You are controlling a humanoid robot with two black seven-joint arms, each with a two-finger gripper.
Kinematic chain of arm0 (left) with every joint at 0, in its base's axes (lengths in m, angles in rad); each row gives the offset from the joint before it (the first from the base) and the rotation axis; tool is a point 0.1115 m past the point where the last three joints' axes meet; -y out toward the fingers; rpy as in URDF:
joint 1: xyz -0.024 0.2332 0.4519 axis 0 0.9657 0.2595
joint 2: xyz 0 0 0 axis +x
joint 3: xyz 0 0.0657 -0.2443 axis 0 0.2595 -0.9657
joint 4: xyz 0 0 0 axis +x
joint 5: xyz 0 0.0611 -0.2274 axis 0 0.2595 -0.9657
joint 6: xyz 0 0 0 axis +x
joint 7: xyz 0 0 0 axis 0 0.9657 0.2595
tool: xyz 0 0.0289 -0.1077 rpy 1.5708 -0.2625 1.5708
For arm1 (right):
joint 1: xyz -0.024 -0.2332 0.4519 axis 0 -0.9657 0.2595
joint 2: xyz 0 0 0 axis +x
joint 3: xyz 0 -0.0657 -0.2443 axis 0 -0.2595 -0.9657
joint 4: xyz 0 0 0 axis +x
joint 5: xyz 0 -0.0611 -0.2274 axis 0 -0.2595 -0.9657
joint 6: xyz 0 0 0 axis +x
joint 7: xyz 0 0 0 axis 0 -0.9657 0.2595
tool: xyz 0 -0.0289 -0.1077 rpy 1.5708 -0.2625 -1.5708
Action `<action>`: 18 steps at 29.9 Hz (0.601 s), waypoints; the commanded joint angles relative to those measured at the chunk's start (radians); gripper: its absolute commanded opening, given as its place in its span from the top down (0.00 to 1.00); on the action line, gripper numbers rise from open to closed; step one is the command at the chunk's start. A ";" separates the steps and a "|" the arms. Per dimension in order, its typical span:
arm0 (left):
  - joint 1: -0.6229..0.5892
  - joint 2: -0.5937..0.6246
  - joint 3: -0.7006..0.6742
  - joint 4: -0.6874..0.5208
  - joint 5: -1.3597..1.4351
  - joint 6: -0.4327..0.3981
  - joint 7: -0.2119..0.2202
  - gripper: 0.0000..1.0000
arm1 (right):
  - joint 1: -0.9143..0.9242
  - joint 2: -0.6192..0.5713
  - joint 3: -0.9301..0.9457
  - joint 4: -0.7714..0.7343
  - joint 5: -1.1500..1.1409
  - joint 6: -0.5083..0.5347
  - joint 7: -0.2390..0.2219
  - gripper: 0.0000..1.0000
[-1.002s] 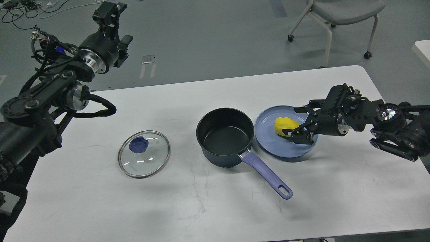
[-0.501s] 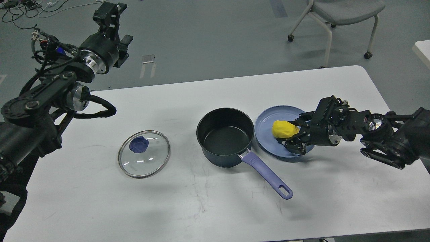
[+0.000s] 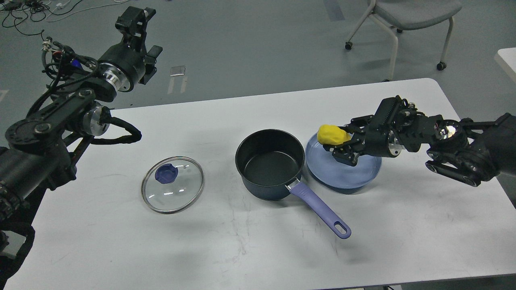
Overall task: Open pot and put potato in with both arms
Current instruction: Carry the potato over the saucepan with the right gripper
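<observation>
The dark blue pot [image 3: 270, 162] stands open and empty in the middle of the white table [image 3: 258, 241], its purple handle [image 3: 320, 209] pointing to the front right. Its glass lid [image 3: 172, 184] with a blue knob lies flat on the table to the pot's left. My right gripper [image 3: 342, 145] is shut on the yellow potato [image 3: 332, 135] and holds it above the left edge of the blue plate [image 3: 346, 171], just right of the pot. My left gripper [image 3: 135, 18] is raised high at the far left, beyond the table's edge; its fingers are wide open.
A grey chair [image 3: 407, 20] on castors stands on the floor behind the table at the right. Cables [image 3: 24, 10] lie on the floor at the far left. A white corner of another table [image 3: 508, 58] shows at the right edge.
My right gripper closed on the potato, lifted it off the plate and carried it left toward the pot. My left arm sank slightly.
</observation>
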 commanded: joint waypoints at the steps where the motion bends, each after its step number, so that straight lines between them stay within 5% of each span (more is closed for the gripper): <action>1: 0.000 0.000 0.001 0.000 0.000 0.000 0.000 0.02 | 0.087 0.012 0.001 0.055 0.061 0.004 -0.005 0.62; 18: 0.018 -0.006 0.005 -0.002 0.002 0.000 -0.025 0.02 | 0.144 0.262 -0.140 0.034 0.055 0.013 -0.005 0.51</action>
